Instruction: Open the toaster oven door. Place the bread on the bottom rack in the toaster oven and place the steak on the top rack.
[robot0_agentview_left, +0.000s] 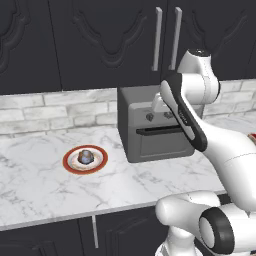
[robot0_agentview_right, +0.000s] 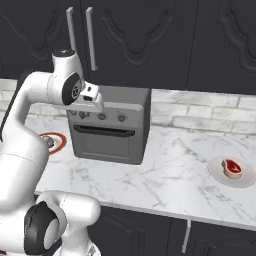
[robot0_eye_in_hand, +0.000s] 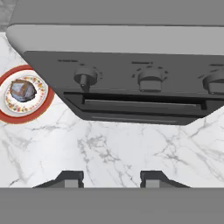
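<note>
No writing is readable anywhere. At far left, the bread (robot0_agentview_left: 86, 157) sits on a red-rimmed plate (robot0_agentview_left: 69, 161). The toaster oven (robot0_agentview_right: 132, 107) stands mid-counter against the wall, its door (robot0_agentview_right: 106, 145) closed, bare marble counter (robot0_agentview_right: 170, 170) before it. The gripper (robot0_eye_in_hand: 112, 179) hovers above the door, fingers parted, holding nothing. The steak (robot0_agentview_right: 232, 168) lies on a grey plate (robot0_agentview_right: 218, 169) far right.

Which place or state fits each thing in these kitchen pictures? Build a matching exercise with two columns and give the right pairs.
Column one:
1. boxy grey toaster oven
2. round brownish-grey bread
3. flat red-and-white steak
4. two-finger gripper

Column two:
A. on a pale plate right of the oven
B. door shut
C. above the counter, holding nothing
D. on a red-rimmed plate left of the oven

Pairs: 1-B, 2-D, 3-A, 4-C
</note>
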